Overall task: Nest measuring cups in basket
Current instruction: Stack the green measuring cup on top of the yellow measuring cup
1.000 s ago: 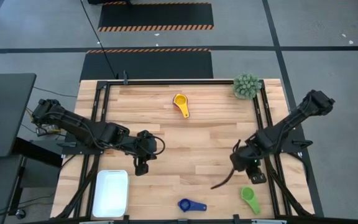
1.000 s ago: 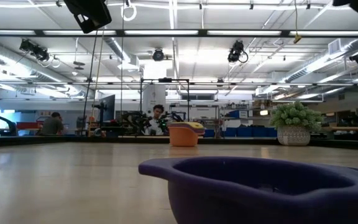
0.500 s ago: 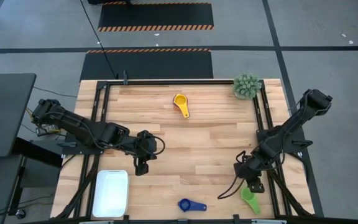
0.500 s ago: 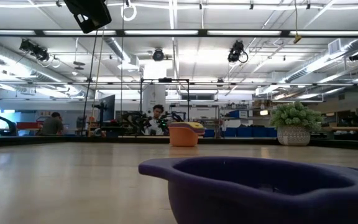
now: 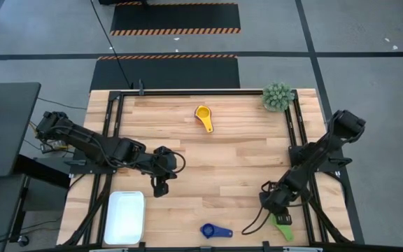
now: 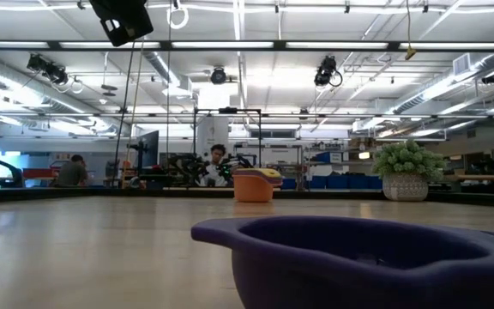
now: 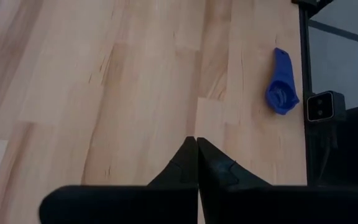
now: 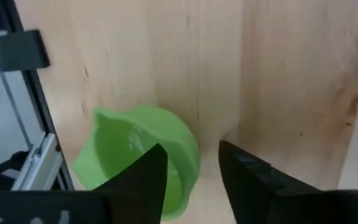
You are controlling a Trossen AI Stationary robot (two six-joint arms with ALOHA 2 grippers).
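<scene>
The green measuring cup (image 8: 126, 158) lies open side up near the table's near right corner (image 5: 284, 228). My right gripper (image 8: 191, 152) is open above it (image 5: 277, 212), one finger over the bowl and one outside its wall. The blue cup (image 5: 215, 230) lies at the near edge, also seen in the left wrist view (image 7: 281, 93) and close up in the low view (image 6: 358, 257). The yellow cup (image 5: 203, 117) lies toward the far side. The white basket (image 5: 124, 217) sits at the near left corner. My left gripper (image 5: 159, 189) is shut above bare wood (image 7: 196, 142). My right gripper comes from above, pointing down, with one finger (image 8: 148, 177) over the green cup's bowl and the other (image 8: 241, 171) outside its rim (image 8: 190, 158). Whether either finger touches the cup, I cannot tell. The cup rests on the table.
A small green potted plant (image 5: 277, 96) stands at the far right corner. Black frame rails (image 5: 296, 133) run along the table's left and right sides; one rail (image 8: 39, 168) passes close by the green cup. Bare wood lies across the table's middle.
My right gripper has moved toward the table's near edge and down, from the right middle of the table to just over the green cup. The cups, the basket and the left arm have kept still.
</scene>
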